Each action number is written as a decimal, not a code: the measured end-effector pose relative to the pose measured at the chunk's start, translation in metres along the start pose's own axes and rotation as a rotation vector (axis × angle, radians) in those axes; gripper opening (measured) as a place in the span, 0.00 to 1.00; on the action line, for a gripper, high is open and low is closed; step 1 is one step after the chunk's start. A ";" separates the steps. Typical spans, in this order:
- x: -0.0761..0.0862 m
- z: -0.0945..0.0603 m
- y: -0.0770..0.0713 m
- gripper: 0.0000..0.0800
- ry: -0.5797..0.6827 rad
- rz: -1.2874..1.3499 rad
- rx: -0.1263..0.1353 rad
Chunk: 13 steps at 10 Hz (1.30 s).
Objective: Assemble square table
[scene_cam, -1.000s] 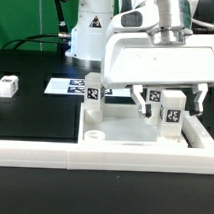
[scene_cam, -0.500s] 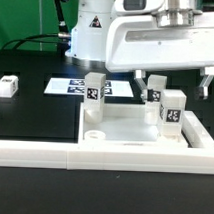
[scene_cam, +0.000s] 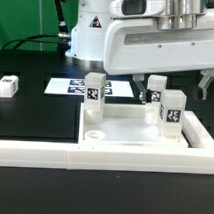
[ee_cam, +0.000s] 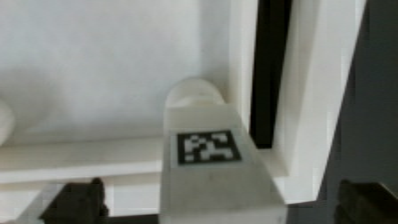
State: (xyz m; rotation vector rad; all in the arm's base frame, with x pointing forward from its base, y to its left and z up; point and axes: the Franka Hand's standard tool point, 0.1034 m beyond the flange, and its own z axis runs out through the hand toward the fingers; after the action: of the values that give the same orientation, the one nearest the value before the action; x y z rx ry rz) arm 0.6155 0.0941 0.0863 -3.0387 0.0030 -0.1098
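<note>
The square table's white slab (scene_cam: 124, 128) lies flat against the rail, with a round socket (scene_cam: 94, 136) at its near corner. Three white tagged legs stand upright on it: one at the exterior view's left (scene_cam: 95, 92), one at the back (scene_cam: 156, 93) and one at the right (scene_cam: 173, 107). My gripper (scene_cam: 173, 85) hangs open around the top of the right leg, one finger (scene_cam: 142, 85) on each side. In the wrist view that leg (ee_cam: 214, 150) rises between the dark fingertips (ee_cam: 71, 205) of the gripper (ee_cam: 217, 205), untouched, with the slab (ee_cam: 89, 80) behind it.
A long white L-shaped rail (scene_cam: 43, 149) runs along the front and up the exterior view's right (scene_cam: 202, 133); it also shows beside the slab (ee_cam: 329, 90). The marker board (scene_cam: 68, 87) lies behind the slab. A loose white tagged leg (scene_cam: 7, 87) lies on the black table, far left.
The gripper has risen slightly, still straddling the right leg, staying open. The leg stays upright on the slab.
</note>
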 end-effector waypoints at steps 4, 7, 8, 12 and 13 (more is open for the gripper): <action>0.010 0.015 0.005 0.81 -0.080 0.004 0.001; 0.010 0.014 0.005 0.65 -0.080 0.025 0.001; 0.010 0.015 0.004 0.48 -0.080 0.063 0.000; 0.010 0.015 0.003 0.36 -0.081 0.355 -0.009; 0.010 0.015 0.003 0.36 -0.081 0.438 -0.012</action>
State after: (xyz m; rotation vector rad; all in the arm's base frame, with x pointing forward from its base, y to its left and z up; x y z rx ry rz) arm 0.6265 0.0930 0.0716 -2.9673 0.6579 0.0479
